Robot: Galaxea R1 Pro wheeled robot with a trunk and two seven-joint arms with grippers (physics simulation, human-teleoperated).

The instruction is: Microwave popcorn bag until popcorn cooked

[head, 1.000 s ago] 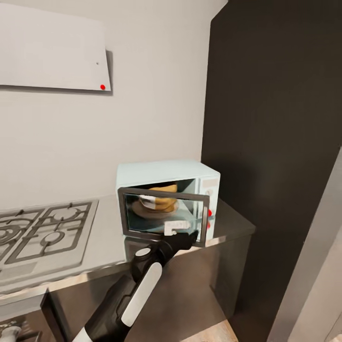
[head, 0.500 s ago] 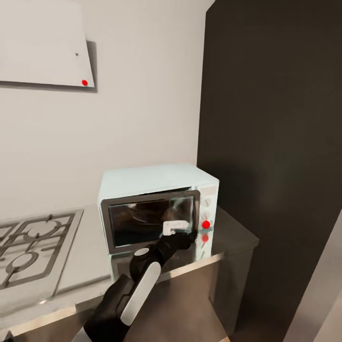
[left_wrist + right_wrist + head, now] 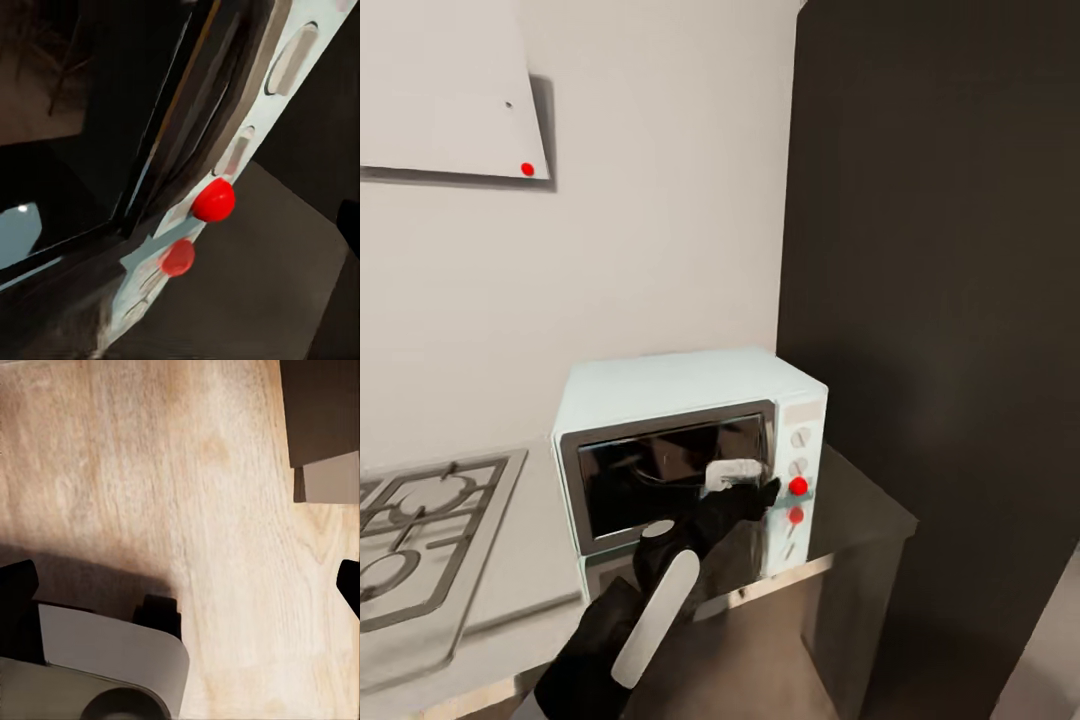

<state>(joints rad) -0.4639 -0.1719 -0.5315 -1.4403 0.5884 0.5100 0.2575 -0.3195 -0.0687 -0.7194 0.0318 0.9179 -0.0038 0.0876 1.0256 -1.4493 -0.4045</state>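
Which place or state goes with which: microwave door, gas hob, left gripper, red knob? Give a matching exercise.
Things:
1. microwave door
2. gas hob
3. left gripper
4. red knob

Places or states:
A. on the white control panel
B. at the door's right edge
C. shut, glass dark
D. set in the countertop, left of the microwave

Pairs: 1-C, 2-D, 3-B, 4-A

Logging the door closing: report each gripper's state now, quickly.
Left gripper: against the microwave door by the red knob; open or shut cannot be told.
Right gripper: open, holding nothing, over the wood floor.
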